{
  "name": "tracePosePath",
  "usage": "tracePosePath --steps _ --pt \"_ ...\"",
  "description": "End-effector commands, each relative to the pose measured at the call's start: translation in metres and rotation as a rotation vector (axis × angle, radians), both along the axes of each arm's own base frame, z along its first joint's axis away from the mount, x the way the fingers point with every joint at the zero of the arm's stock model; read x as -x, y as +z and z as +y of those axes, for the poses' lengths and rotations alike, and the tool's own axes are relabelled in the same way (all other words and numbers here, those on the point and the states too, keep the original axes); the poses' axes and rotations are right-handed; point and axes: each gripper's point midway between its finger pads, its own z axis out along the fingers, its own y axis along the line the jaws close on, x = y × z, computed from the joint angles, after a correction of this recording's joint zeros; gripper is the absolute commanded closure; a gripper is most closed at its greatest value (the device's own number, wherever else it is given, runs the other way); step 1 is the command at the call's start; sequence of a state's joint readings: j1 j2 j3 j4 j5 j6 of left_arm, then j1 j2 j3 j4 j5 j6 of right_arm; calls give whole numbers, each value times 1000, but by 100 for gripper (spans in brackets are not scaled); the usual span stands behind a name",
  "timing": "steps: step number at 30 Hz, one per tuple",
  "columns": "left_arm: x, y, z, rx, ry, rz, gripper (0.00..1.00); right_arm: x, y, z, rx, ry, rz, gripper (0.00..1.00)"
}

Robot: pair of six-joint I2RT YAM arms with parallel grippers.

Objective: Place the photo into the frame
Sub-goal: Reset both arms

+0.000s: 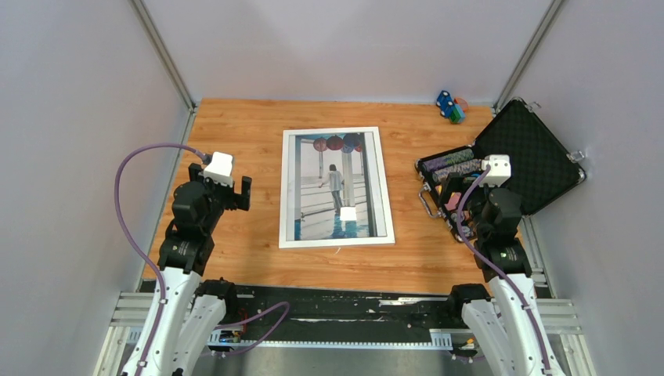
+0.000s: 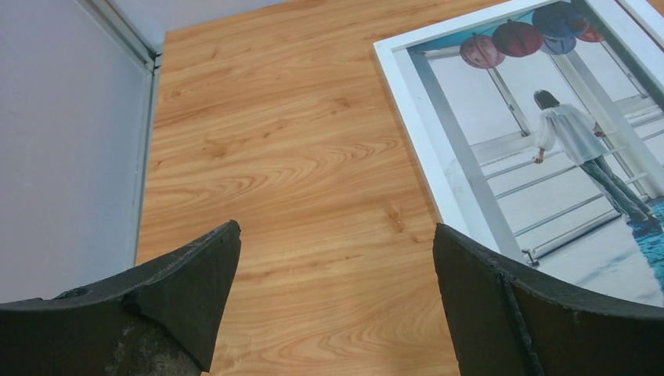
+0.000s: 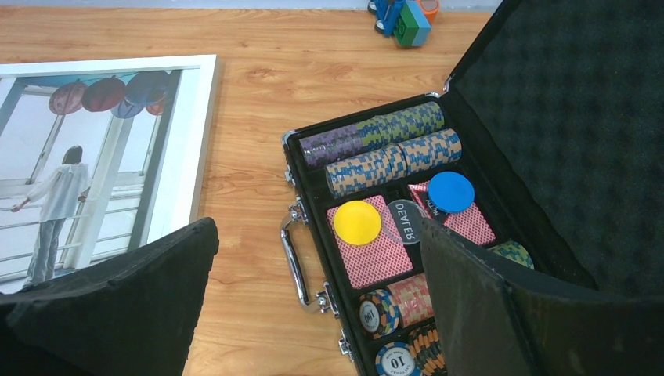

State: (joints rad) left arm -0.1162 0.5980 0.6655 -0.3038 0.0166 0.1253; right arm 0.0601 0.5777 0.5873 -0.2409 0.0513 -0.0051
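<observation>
The frame (image 1: pixel 287 188) lies flat at the middle of the wooden table, its whitish face up. The photo (image 1: pixel 335 184) shows inside it: a person at a railing, red lanterns at the far end, teal water at the near end, with a glare spot on it. Both also show in the left wrist view, frame (image 2: pixel 407 117) and photo (image 2: pixel 548 149), and in the right wrist view, frame (image 3: pixel 192 133) and photo (image 3: pixel 70 172). My left gripper (image 1: pixel 221 182) (image 2: pixel 337 243) is open and empty, above bare wood left of the frame. My right gripper (image 1: pixel 492 186) (image 3: pixel 317 258) is open and empty, above the case's handle edge, right of the frame.
An open black case (image 1: pixel 540 153) (image 3: pixel 548 102) of poker chips and cards stands at the right, its lid tilted back. Small coloured toys (image 1: pixel 450 106) (image 3: pixel 407 19) sit at the back right. Grey walls close in the table on the left, the right and the back.
</observation>
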Motion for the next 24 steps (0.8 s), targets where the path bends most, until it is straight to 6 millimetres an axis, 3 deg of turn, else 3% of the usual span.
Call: tracePosePath --steps 1,24 --pt "-1 6 3 -15 11 -32 0 -3 12 -3 18 -6 -55 0" --pt "-1 4 2 -15 0 -25 0 -3 12 -2 24 1 -54 0"
